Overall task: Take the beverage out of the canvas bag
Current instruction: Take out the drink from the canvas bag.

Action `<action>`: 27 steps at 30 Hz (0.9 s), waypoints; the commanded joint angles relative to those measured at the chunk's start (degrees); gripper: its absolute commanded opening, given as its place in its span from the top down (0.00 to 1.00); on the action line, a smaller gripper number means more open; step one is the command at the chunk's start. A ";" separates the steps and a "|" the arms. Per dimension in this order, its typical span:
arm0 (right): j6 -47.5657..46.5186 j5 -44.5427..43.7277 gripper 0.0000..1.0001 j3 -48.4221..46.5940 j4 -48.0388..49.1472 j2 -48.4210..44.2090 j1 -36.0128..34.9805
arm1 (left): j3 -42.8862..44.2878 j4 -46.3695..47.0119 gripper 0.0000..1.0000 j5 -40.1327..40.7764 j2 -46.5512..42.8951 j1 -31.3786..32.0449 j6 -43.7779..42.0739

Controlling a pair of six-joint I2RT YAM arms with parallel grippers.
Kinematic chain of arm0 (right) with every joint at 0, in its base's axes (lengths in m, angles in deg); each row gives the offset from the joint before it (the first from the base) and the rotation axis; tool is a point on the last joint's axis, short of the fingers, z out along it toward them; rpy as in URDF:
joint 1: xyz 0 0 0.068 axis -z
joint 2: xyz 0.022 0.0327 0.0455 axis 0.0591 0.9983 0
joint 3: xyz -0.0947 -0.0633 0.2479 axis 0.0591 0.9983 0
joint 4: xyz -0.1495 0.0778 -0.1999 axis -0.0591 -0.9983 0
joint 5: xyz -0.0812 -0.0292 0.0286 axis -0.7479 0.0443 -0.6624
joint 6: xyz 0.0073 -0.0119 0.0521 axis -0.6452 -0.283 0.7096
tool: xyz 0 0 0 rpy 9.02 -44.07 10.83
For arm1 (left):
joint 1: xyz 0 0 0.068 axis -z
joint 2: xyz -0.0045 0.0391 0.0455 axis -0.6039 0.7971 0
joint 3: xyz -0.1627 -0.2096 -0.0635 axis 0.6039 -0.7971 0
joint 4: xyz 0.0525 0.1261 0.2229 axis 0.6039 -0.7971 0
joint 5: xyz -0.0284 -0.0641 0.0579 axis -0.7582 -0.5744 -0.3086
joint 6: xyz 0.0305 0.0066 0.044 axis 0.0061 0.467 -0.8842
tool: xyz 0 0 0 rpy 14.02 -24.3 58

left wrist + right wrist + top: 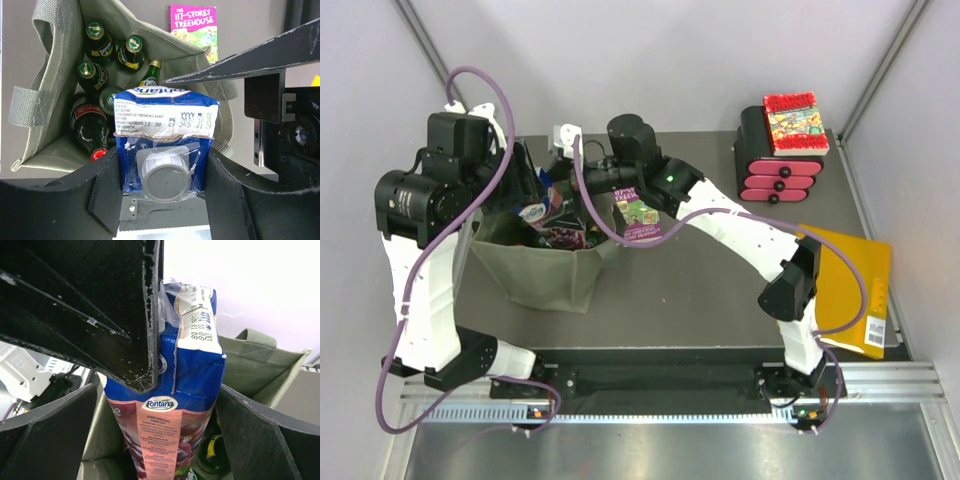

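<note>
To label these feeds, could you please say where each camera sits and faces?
Top external: overhead from behind, looking down at the table; left arm, right arm show.
Left wrist: looks down into the canvas bag; left gripper holds the carton.
Right wrist: faces the carton's side, inside the open right gripper.
All share the carton.

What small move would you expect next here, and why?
Probably the right gripper closing on the carton: its open jaws flank it, while the left gripper holds it by the top over the bag, so a handover looks likely.
</note>
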 commanded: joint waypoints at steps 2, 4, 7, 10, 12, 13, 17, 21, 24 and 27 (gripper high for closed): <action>2.36 0.51 0.00 0.54 3.74 -0.39 -2.17 | 4.12 21.37 1.00 -3.28 -4.13 0.17 2.38; 3.85 -1.68 0.00 0.54 5.22 0.31 -2.52 | 4.12 22.42 1.00 -4.16 -4.31 0.25 2.99; 5.61 -2.40 0.00 -0.34 6.73 1.63 -2.87 | 4.03 23.83 1.00 -4.95 -4.48 0.25 3.79; 7.28 -3.09 0.00 -0.95 8.13 2.68 -3.13 | 4.03 24.88 1.00 -4.95 -4.75 0.25 4.23; 7.55 -3.36 0.04 -1.04 8.66 2.86 -3.31 | 4.03 25.15 1.00 -4.95 -5.18 0.25 4.40; 7.55 -3.62 0.07 -1.22 8.84 2.86 -3.14 | 3.94 25.41 1.00 -4.95 -5.27 0.25 4.40; 7.11 -3.19 0.44 -2.10 8.66 2.68 -3.05 | 2.89 26.72 1.00 -4.78 -5.98 0.25 5.19; 8.25 -2.66 0.77 -2.10 11.29 1.90 -2.08 | 0.96 30.41 0.82 -2.84 -8.25 0.17 7.47; 10.18 -2.13 0.88 -2.53 14.19 1.37 -1.38 | -1.06 34.01 0.54 -1.26 -10.01 0.25 9.41; 11.33 -1.87 0.91 -3.33 16.65 0.93 -0.77 | -1.33 35.69 0.35 -0.12 -10.72 0.25 9.94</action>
